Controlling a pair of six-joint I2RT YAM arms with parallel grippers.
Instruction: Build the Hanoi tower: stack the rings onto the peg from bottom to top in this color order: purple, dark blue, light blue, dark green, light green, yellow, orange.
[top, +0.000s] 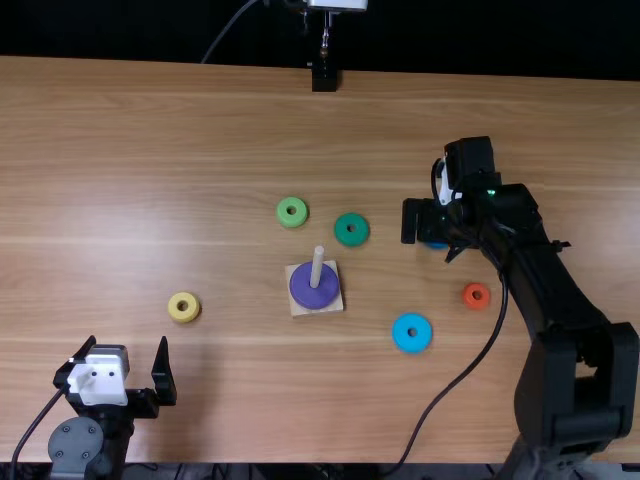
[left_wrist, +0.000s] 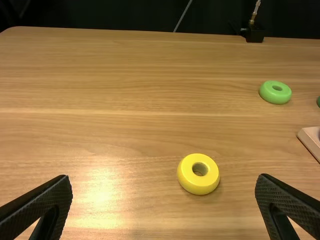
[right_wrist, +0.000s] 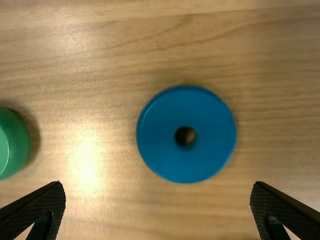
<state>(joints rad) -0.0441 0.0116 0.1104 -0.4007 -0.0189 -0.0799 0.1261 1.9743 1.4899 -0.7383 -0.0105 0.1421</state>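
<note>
Wooden bench (top: 200, 120), light brown, with both arms coming from its near edge. Clock directions are taken from the purple ring (top: 307, 294), seated on the peg (top: 317, 265). Nearest, toward eight o'clock, the left tool (top: 127, 341) points away from the near edge, fingers spread wide, holding nothing. Light blue ring (top: 402, 334): four o'clock. Yellow (top: 174, 307): nearly nine. Orange (top: 468, 296): three. Between two and three, the right arm stretches out, its tool (top: 432, 238) pointing down above the dark blue ring (right_wrist: 210, 150), fingers wide apart and empty. Dark green (top: 343, 230): one. Light green (top: 283, 212), farthest: eleven.
</note>
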